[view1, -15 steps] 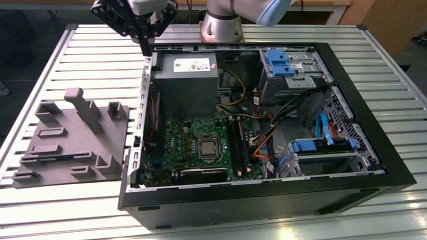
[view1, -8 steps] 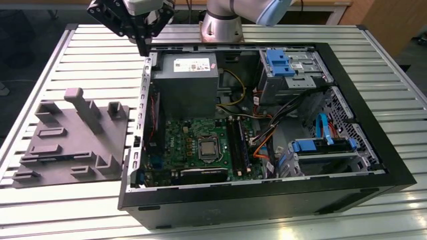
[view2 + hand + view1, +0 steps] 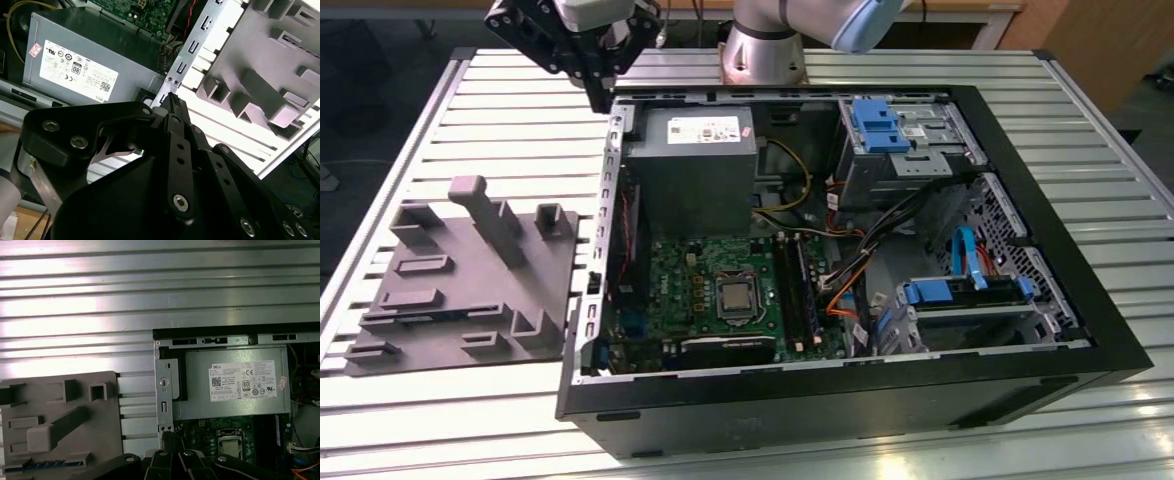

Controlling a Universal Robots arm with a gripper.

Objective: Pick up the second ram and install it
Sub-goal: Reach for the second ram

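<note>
**Approach stage of the pick-up, as judged.** The claw (image 3: 600, 98) is seen above the upper-left corner of the open computer case (image 3: 854, 405), its fingers drawn together on nothing visible. The second ram (image 3: 50, 464) is taken to be the bluish strip seated in a slot of the grey holder (image 3: 467, 300), at lower left in the first wrist view and well apart from the claw. A grasp would call for parted fingers aligned with the strip. A power supply (image 3: 694, 165) and a motherboard (image 3: 700, 290) are held in the case.
</note>
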